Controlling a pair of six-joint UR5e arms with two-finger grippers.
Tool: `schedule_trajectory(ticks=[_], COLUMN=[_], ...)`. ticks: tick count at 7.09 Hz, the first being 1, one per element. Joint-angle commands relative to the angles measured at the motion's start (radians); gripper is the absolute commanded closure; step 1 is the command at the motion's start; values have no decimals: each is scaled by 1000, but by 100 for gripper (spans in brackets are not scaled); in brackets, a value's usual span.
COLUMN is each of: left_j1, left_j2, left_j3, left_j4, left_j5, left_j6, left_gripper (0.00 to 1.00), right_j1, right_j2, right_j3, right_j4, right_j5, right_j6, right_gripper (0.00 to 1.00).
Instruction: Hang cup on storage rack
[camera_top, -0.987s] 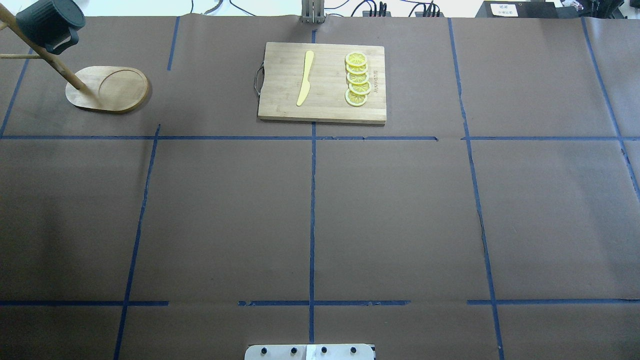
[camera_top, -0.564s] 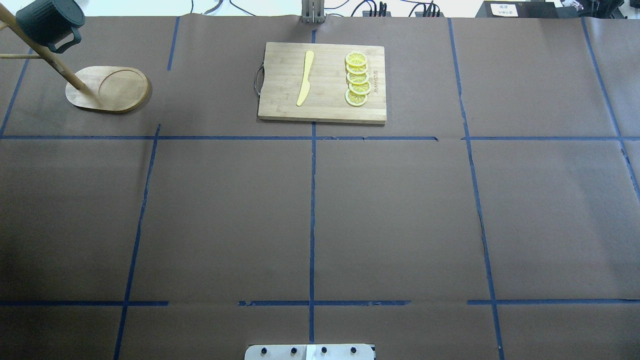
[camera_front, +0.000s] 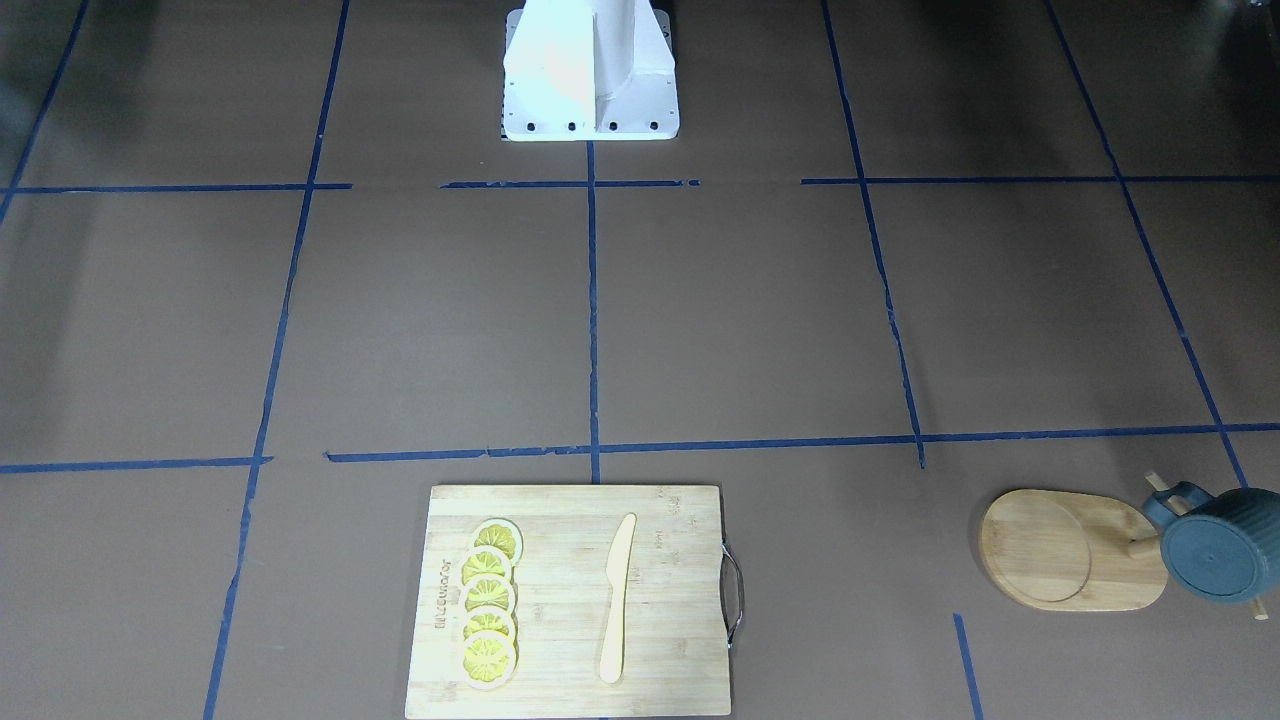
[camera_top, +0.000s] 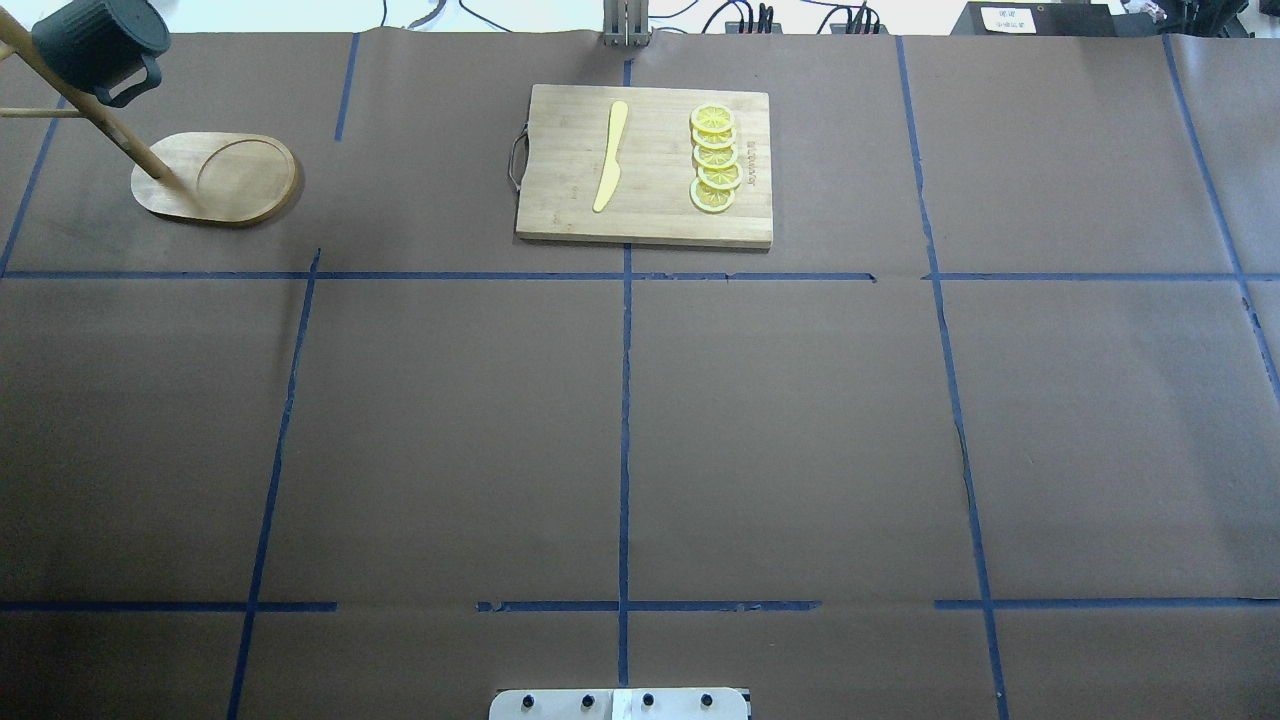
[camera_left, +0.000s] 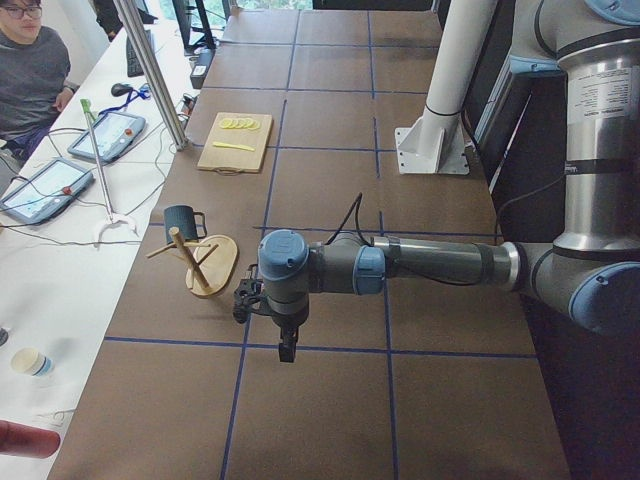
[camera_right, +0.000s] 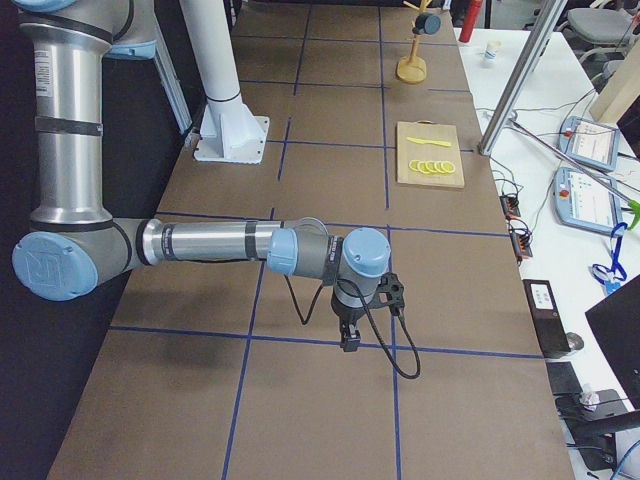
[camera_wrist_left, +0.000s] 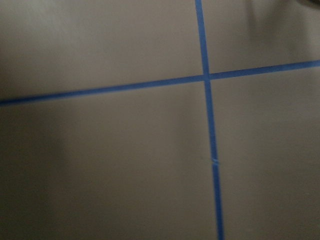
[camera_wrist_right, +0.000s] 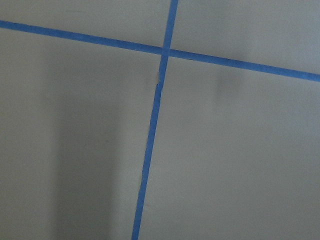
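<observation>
The dark teal-grey ribbed cup (camera_top: 95, 45) hangs by its handle on a peg of the bamboo storage rack (camera_top: 215, 180) at the table's far left corner. Both also show in the front-facing view, the cup (camera_front: 1215, 555) beside the rack's oval base (camera_front: 1060, 550), and in the exterior left view, the cup (camera_left: 182, 220) on the rack (camera_left: 205, 265). No gripper touches them. My left gripper (camera_left: 287, 350) hangs over the table, away from the rack. My right gripper (camera_right: 348, 340) hangs over the table's other end. I cannot tell whether either is open or shut.
A rectangular wooden cutting board (camera_top: 560, 210) with a yellow knife (camera_top: 611, 155) and several lemon slices (camera_top: 714, 158) lies at the far middle. Blue tape lines cross the brown table cover. The robot's white base (camera_front: 590, 70) stands at the near edge. A person (camera_left: 30, 75) sits beyond the table.
The cup has turned very slightly on its peg. Nothing else differs in the overhead view.
</observation>
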Motion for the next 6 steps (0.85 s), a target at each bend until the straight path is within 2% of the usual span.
schedule_trajectory(ticks=[1,6], left_j1=[2,4], left_j2=[11,45], left_j3=[-4,-3], left_j4=[8,-2], left_j5=[-13,-15], left_j6=[-23,-12], left_gripper=[0,0], right_j1=[0,0], right_j2=[-15,-15], right_j3=[0,3], right_j4=[1,1], right_j5=[-1,0], right_j6=[71,70], right_gripper=[0,0])
